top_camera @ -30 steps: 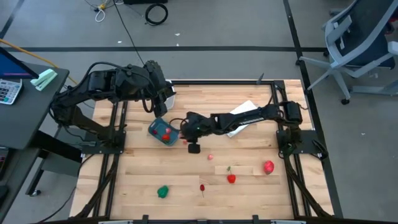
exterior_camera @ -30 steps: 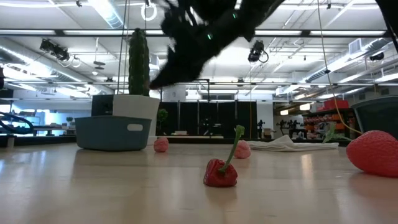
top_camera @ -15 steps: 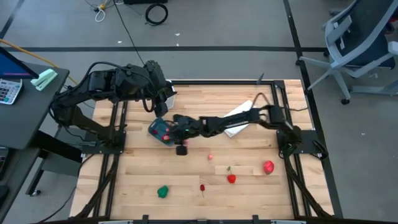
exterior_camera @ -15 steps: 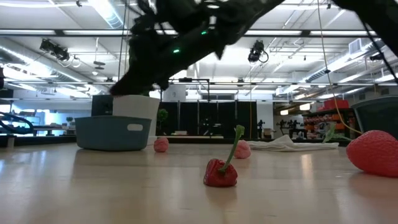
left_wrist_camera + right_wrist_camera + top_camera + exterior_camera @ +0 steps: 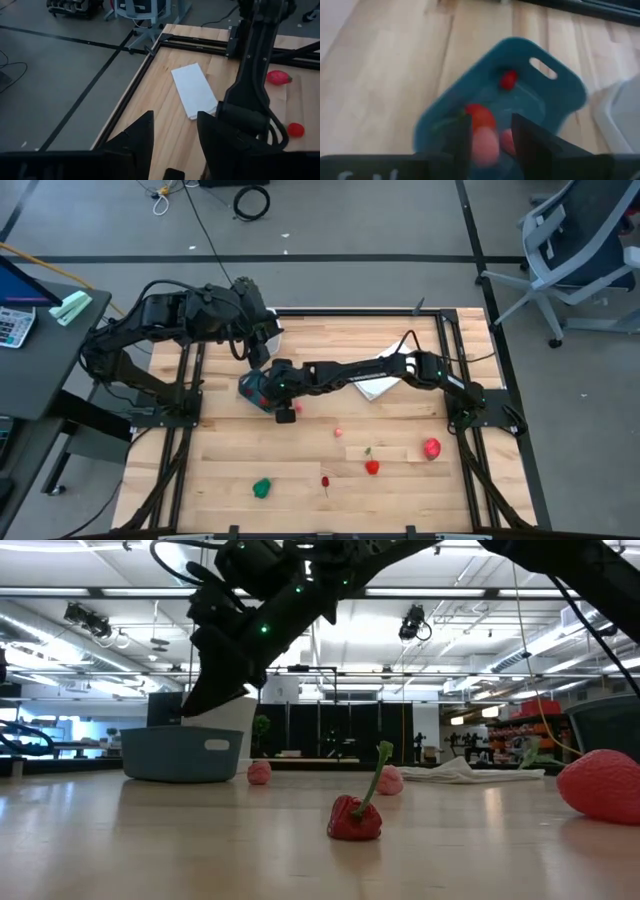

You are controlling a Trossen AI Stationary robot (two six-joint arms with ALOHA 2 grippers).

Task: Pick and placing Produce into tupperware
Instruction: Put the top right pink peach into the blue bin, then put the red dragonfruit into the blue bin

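Right arm stretched low across the desk, its right gripper (image 5: 278, 392) poised over the tupperware (image 5: 259, 391) near the desk's left edge, jaws apart above red produce (image 5: 508, 79) inside. Left gripper (image 5: 262, 350) hangs folded at the far-left corner, jaws apart, empty.
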